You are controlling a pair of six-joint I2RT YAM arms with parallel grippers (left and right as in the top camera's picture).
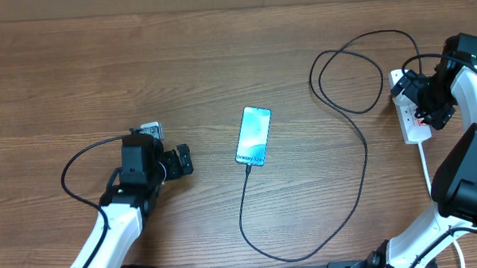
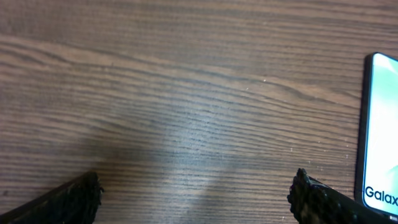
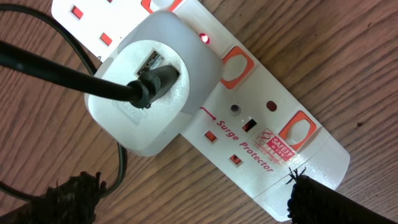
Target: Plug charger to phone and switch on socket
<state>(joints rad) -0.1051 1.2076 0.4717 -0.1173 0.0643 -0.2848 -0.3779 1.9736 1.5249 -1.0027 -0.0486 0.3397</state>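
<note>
The phone lies at the table's middle with its light-blue screen lit; its edge shows in the left wrist view. The black charger cable runs from the phone's near end, where its tip sits at the port, in a long loop to the white socket strip at the right. In the right wrist view the cable's connector sits in a white adapter plugged into the strip; a small red light glows. My right gripper hovers open over the strip. My left gripper is open and empty left of the phone.
The strip's white cord runs toward the near right edge beside my right arm. A black cable loops beside my left arm. The table is brown wood.
</note>
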